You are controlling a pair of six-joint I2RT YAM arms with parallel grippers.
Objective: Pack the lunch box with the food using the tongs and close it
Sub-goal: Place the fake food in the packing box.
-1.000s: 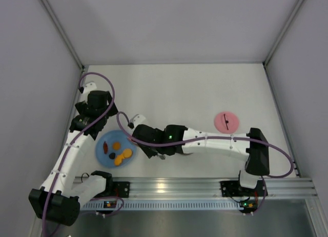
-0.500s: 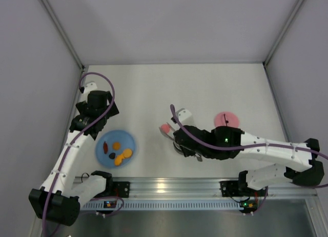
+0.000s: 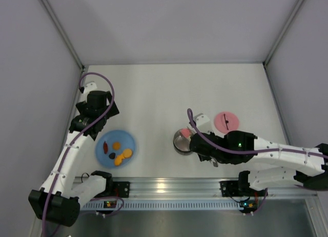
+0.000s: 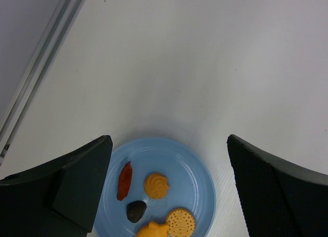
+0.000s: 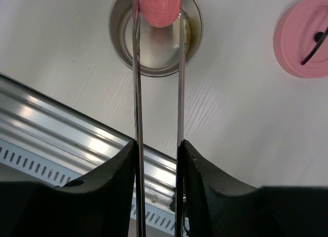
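Observation:
My right gripper is shut on the silver tongs, whose two arms run up between its fingers. The tong tips pinch a pink round piece of food just above the steel lunch box, also in the top view as lunch box with the pink piece at its far rim. The pink lid lies flat to the right of it. The rest of the food, orange and yellow pieces, a red strip and a dark bit, lies on the blue plate. My left gripper hangs open above that plate.
An aluminium rail runs along the table's near edge, just below the lunch box. Grey walls close the table in on the left, back and right.
My right arm has swung right from the blue plate, carrying the pink piece in the tongs to over the lunch box. The left arm has stayed still.

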